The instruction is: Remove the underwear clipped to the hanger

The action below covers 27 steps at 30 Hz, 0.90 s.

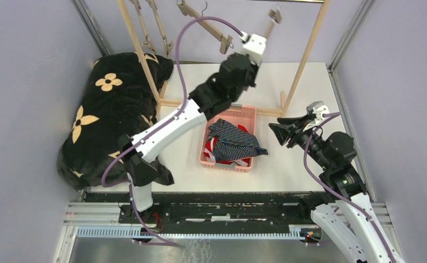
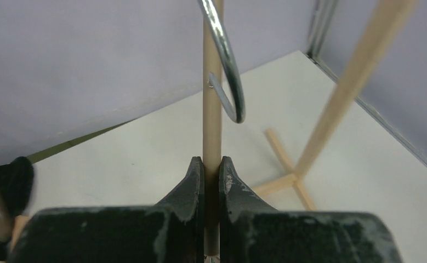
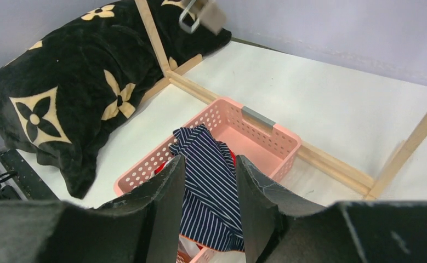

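The wooden hanger [image 1: 214,28] hangs high at the back, and its clips [image 1: 225,44] that show hold no cloth. My left gripper [image 1: 251,39] is up at the hanger's middle. In the left wrist view it [image 2: 211,164] is shut on the hanger's tan bar [image 2: 212,109], with the metal hook [image 2: 228,66] just above. The underwear [image 1: 234,141] lies heaped in a pink basket [image 1: 243,114], dark blue striped boxers [image 3: 211,181] on top and red cloth [image 1: 244,162] under them. My right gripper [image 3: 208,160] is open and holds nothing. It hovers right of the basket [image 1: 280,131].
A black blanket with tan flowers [image 1: 109,104] is piled at the left, against the wooden rack's post [image 1: 142,55]. The rack's floor bar [image 3: 331,164] runs behind the basket, and its right post [image 1: 304,57] stands at the back. More hangers [image 1: 151,24] hang at the back left.
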Each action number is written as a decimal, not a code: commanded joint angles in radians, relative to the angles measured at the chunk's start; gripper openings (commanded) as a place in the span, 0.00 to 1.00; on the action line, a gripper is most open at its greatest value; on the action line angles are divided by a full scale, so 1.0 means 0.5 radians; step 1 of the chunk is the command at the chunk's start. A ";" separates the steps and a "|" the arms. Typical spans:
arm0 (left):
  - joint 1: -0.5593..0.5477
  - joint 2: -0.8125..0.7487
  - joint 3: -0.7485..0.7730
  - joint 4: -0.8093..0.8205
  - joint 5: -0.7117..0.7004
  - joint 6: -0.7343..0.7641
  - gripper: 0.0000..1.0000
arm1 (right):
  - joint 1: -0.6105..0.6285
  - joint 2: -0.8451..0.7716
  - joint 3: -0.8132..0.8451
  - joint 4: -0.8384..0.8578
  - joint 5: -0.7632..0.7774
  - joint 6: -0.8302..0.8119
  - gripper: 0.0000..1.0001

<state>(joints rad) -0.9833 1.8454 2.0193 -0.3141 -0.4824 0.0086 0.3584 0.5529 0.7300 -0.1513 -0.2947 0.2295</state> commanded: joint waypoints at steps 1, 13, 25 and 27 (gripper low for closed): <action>0.197 0.014 0.257 0.058 0.066 -0.118 0.03 | 0.010 -0.089 -0.006 -0.105 0.068 -0.050 0.47; 0.353 0.141 0.653 -0.021 0.253 -0.126 0.03 | 0.013 -0.093 -0.198 -0.149 0.006 0.033 0.49; 0.497 0.121 0.532 0.179 0.400 -0.166 0.03 | 0.013 -0.090 -0.248 -0.117 0.001 0.013 0.49; 0.515 0.131 0.532 0.201 0.418 -0.175 0.03 | 0.015 -0.076 -0.244 -0.106 -0.009 0.015 0.49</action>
<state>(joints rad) -0.7383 1.9217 2.2711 -0.3241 -0.3050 -0.0196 0.3603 0.5041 0.6094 -0.2623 -0.2909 0.2344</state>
